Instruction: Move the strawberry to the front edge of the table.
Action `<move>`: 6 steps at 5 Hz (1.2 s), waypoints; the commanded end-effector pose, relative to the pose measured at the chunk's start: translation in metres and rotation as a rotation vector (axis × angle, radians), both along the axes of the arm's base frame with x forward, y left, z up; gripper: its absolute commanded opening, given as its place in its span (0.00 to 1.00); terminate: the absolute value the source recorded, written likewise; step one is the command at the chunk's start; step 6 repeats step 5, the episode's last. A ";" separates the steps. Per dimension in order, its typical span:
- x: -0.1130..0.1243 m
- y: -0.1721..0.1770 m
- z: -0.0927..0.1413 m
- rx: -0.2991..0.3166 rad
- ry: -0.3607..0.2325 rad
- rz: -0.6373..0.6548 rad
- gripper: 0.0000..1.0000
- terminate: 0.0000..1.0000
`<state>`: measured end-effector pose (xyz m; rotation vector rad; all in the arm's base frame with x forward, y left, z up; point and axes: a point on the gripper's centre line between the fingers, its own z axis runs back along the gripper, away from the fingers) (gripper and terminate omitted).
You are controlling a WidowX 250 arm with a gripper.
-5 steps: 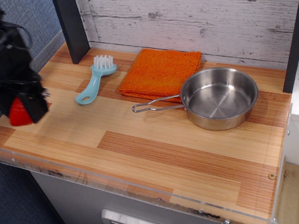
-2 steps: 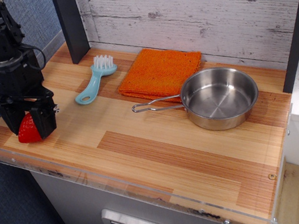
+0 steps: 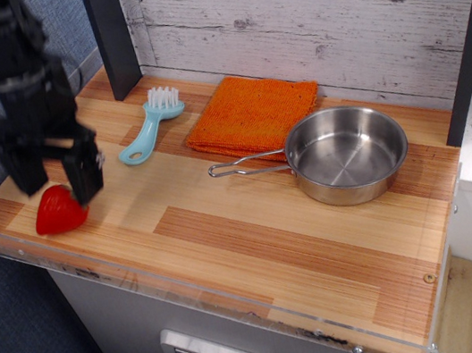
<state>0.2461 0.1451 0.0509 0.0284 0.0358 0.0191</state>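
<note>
The red strawberry (image 3: 59, 211) lies on the wooden table (image 3: 257, 245) at its left end, close to the clear acrylic rim at the front. My black gripper (image 3: 57, 181) hangs just above it, a little behind. Its two fingers (image 3: 85, 173) stand apart, open and empty, with the strawberry showing free below them. The arm is blurred.
A light blue brush (image 3: 148, 126) lies behind and to the right of the gripper. An orange cloth (image 3: 251, 112) lies at the back centre. A steel pan (image 3: 343, 153) with its handle pointing left sits at the right. A dark post (image 3: 111, 34) stands at the back left.
The gripper came down with the strawberry to the table's left front part, then opened and rose a little. The strawberry now lies free on the wood.
</note>
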 end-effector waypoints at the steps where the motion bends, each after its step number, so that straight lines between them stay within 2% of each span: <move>1: -0.015 -0.030 0.065 0.067 -0.151 -0.074 1.00 0.00; 3: -0.008 -0.043 0.061 0.016 -0.107 -0.016 1.00 0.00; 4: -0.008 -0.043 0.061 0.016 -0.107 -0.016 1.00 0.00; 5: -0.008 -0.043 0.061 0.016 -0.107 -0.016 1.00 1.00; 6: -0.008 -0.043 0.061 0.016 -0.107 -0.016 1.00 1.00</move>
